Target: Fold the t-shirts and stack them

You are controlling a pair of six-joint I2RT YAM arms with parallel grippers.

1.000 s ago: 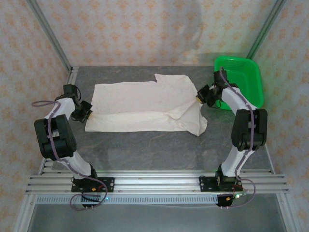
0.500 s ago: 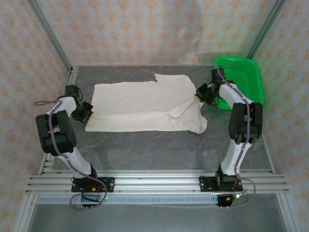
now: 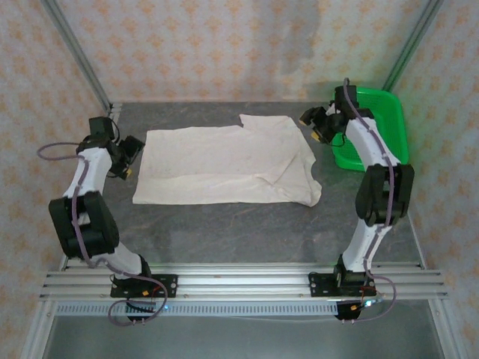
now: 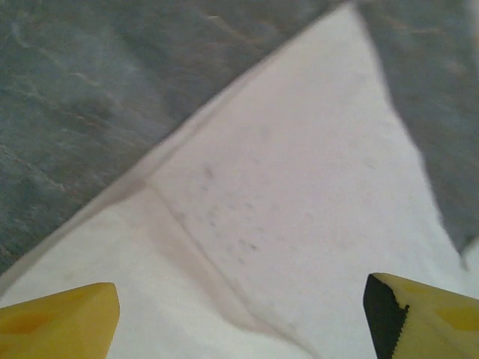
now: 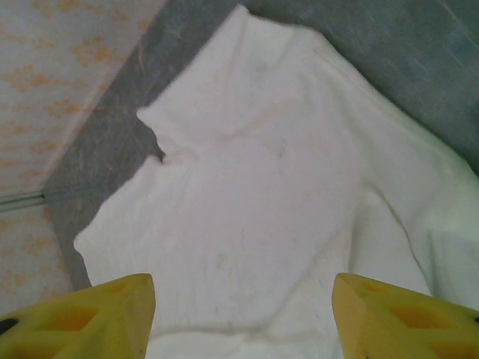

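An off-white t-shirt (image 3: pixel 224 161) lies spread on the grey table, folded over lengthwise with a sleeve drooping at its right end. My left gripper (image 3: pixel 129 153) hovers open just off the shirt's left edge. In the left wrist view its yellow fingertips (image 4: pixel 63 318) stand wide apart above the cloth (image 4: pixel 299 209), nothing between them. My right gripper (image 3: pixel 313 126) is open beside the shirt's upper right corner, lifted off the cloth. The right wrist view looks down on the shirt (image 5: pixel 277 194) between spread yellow fingertips (image 5: pixel 408 318).
A green plastic basket (image 3: pixel 389 123) stands at the back right, close behind the right arm. Bare grey table (image 3: pixel 239 232) stretches in front of the shirt toward the arm bases. Metal frame posts rise at both back corners.
Both grippers have let go of the shirt's ends and opened. The left has drawn back and upward; the right has lifted toward the back. The shirt stays flat.
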